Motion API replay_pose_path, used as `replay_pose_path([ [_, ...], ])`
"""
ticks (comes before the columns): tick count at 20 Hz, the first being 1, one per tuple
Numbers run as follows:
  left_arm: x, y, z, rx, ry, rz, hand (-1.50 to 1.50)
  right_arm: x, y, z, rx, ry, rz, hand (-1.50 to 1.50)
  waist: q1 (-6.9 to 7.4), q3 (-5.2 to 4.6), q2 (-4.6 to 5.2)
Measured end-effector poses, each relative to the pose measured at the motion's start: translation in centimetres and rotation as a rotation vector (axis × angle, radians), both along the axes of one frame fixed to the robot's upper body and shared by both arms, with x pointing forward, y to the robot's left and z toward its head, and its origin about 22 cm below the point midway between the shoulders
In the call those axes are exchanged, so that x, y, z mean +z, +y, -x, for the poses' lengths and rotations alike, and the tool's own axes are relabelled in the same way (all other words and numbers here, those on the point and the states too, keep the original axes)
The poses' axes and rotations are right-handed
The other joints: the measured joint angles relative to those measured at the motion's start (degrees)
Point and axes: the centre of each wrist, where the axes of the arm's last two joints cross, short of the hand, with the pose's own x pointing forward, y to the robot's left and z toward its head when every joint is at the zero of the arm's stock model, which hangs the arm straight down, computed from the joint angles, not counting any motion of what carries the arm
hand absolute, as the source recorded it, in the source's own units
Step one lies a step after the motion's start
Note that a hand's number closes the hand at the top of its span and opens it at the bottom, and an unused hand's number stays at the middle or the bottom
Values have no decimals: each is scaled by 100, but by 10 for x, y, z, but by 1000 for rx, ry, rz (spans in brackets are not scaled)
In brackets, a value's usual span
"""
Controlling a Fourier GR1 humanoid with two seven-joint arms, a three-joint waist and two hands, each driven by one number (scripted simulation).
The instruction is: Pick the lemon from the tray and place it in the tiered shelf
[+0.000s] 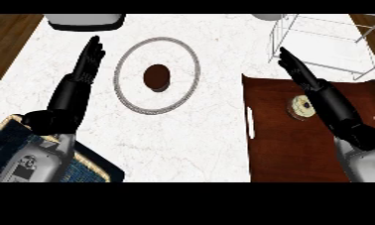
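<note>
Currently the pick step is not yet done. White counter (219, 135) carries a brown tray (285, 154) at right, the wire tiered shelf (322, 40) behind it and a round plate (121, 78) at centre. Right hand (311, 85) hovers over the tray, fingers straight, holding nothing. Left hand (81, 75) rests open at left, fingers up. Lemon (299, 105) lies on the tray, partly under the right hand. Next move, as judged: draw back, lower, curl round the lemon.

Counted: two hands, left hand (77, 83) at 9 o'clock and right hand (311, 83) at 3, one plate (132, 78), one tray (293, 154) at 4, one lemon (301, 106), one wire shelf (322, 40) at 1, one grey container (84, 21) at 11, one blue mat (88, 167) at 7.
</note>
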Motion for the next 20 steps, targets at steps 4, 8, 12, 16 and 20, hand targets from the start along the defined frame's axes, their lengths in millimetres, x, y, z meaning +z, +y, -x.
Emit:
replay_pose_path([
  [4,-11,2,5,9,41,-18,0,16,-49,-17,-42,34,-44,-150,-52,-91,102],
  [8,-28,1,9,12,110,-18,0,-4,-81,-24,-109,129,-315,150,-122,-31,253],
  [12,-35,-1,10,12,154,-9,0,6,-141,-14,-425,76,-21,-150,-168,-105,295],
  [16,-37,-8,6,-8,175,-5,0,-22,-177,-8,-639,-8,-80,-150,-72,-92,263],
  [20,-41,-8,-1,-16,193,-15,0,-40,-206,-3,-653,-75,-201,-150,-48,-91,222],
])
